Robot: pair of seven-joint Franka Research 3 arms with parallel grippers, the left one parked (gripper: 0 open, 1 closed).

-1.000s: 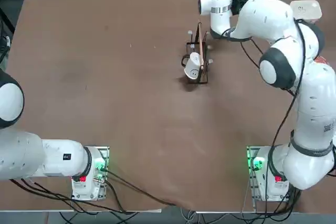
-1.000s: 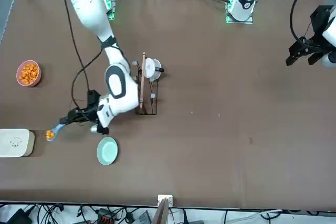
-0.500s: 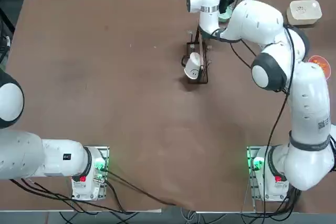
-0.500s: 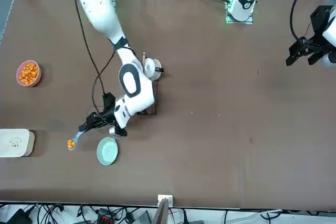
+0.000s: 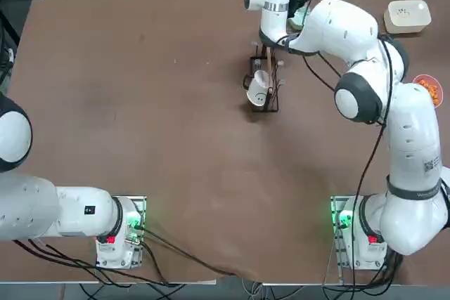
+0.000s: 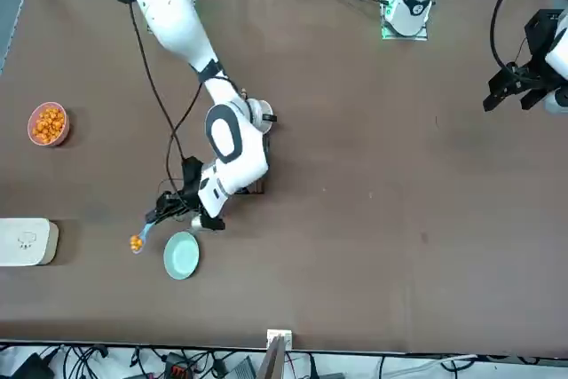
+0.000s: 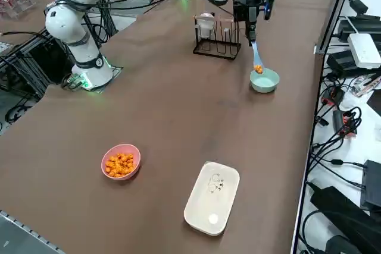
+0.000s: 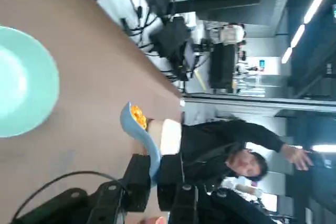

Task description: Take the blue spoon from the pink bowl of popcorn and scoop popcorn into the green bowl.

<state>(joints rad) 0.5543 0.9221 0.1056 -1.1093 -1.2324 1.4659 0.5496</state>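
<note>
My right gripper is shut on the handle of the blue spoon, which slopes down with a few orange popcorn pieces in its scoop. The scoop hangs close beside the rim of the pale green bowl, which looks to have nothing in it. From the right side, the gripper holds the spoon just over the green bowl. The wrist view shows the fingers clamped on the spoon, with the green bowl beside it. The pink bowl of popcorn stands far off.
A wire rack holding a white cup stands right behind my arm. A cream rounded-square box lies near the table edge, beyond the spoon from the green bowl. A person in dark clothes shows in the room beyond the table.
My right arm has carried the loaded spoon from beside the cream box across to the green bowl's rim. The bowls, box and rack have not moved.
</note>
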